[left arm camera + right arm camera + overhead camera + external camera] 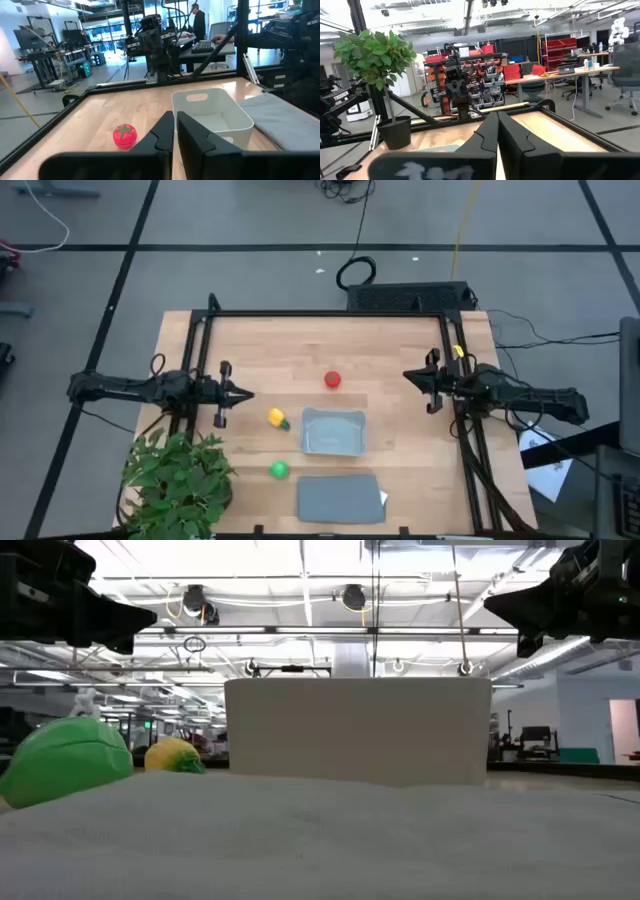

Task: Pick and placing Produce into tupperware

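Observation:
The round red piece lies on the wooden table, far of the translucent tupperware; it also shows in the left wrist view beside the tupperware. The yellow piece with a green tip lies left of the tupperware. The round green piece lies nearer the front edge; both show in the low view. My left gripper hovers shut and empty at the table's left, its fingers pointing right. My right gripper hovers shut and empty at the right.
A flat darker grey slab lies at the front edge, near of the tupperware. A leafy green plant stands at the front left corner. A black frame runs round the table's far and side edges.

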